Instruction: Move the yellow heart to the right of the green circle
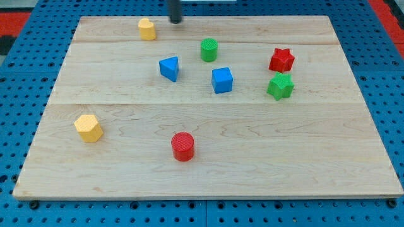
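Note:
The yellow heart (pixel 147 28) sits near the board's top edge, left of centre. The green circle (pixel 209 49) stands to its right and a little lower. My tip (pixel 175 21) is at the top edge, just to the right of the yellow heart and apart from it, up and to the left of the green circle.
A blue triangle (pixel 169 68) and a blue cube (pixel 222 80) lie below the green circle. A red star (pixel 281 60) and a green star (pixel 280 86) are at the right. A yellow hexagon (pixel 88 128) is at the left, a red cylinder (pixel 183 146) at the bottom centre.

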`<state>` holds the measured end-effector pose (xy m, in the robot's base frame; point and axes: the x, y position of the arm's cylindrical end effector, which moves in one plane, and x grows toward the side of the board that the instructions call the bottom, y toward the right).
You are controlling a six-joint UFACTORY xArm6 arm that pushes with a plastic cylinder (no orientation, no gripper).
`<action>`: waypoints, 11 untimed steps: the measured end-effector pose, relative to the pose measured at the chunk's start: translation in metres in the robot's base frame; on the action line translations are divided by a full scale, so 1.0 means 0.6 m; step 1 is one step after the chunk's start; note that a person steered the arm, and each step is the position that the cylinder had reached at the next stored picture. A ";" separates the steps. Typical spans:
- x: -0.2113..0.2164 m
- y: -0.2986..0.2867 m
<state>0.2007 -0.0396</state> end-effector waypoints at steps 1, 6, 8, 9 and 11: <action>-0.014 -0.037; 0.074 -0.160; 0.079 0.041; 0.090 0.119; 0.068 0.187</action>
